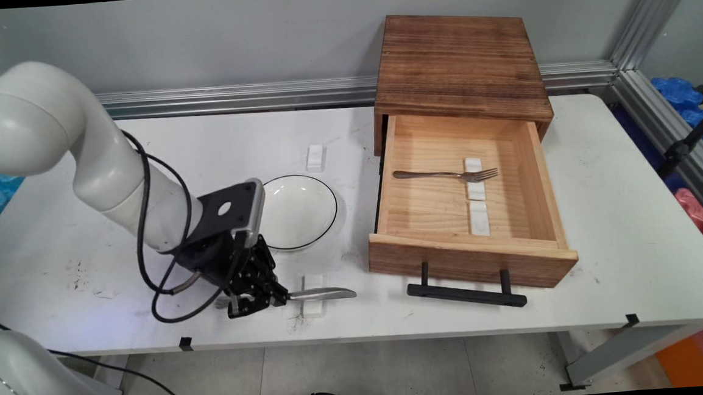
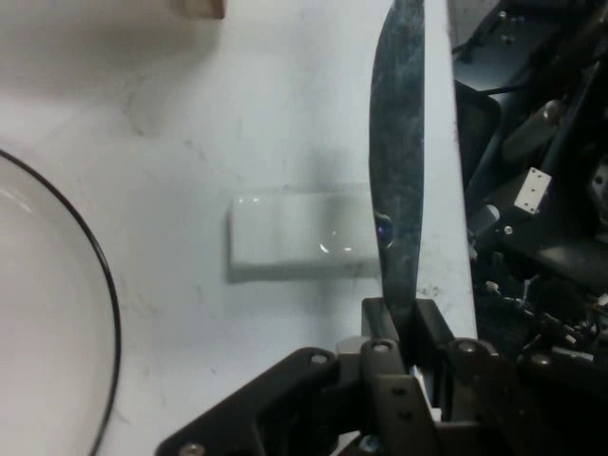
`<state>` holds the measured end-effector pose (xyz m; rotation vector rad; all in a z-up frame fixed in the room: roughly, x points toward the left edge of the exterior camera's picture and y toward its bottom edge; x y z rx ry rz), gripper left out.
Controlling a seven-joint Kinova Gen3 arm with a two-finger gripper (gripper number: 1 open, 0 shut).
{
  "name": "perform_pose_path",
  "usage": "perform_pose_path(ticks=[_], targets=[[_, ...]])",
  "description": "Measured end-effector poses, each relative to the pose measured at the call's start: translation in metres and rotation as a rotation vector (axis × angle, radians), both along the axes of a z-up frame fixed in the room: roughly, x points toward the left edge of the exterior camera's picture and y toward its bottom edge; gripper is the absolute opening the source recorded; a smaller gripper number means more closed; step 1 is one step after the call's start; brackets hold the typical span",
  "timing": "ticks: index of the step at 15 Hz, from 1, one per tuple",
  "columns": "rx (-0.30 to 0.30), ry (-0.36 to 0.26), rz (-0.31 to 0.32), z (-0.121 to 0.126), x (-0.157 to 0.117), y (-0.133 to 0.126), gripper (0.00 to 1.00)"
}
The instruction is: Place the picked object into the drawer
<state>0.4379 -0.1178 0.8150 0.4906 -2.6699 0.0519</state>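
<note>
Main view, lower centre: the gripper (image 1: 259, 299) has its fingers closed on the handle of a steel table knife (image 1: 322, 294), whose flat, dull blade is held in the air above a small white rest (image 1: 312, 293). Just above sits a white, black-rimmed plate (image 1: 301, 211). At right, an open pale-wood drawer (image 1: 536, 168) holds a fork (image 1: 441, 174) propped on a similar rest.

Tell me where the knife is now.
In the main view the knife is in the air near the table's front edge, above a white rest, held by the gripper, below the plate.
</note>
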Motion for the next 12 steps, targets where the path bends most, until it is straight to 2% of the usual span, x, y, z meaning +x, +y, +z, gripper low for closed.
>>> perform_pose_path(ticks=[12], targets=[[-0.029, 0.065, -0.079, 0.062, -0.001, -0.022, 0.0]])
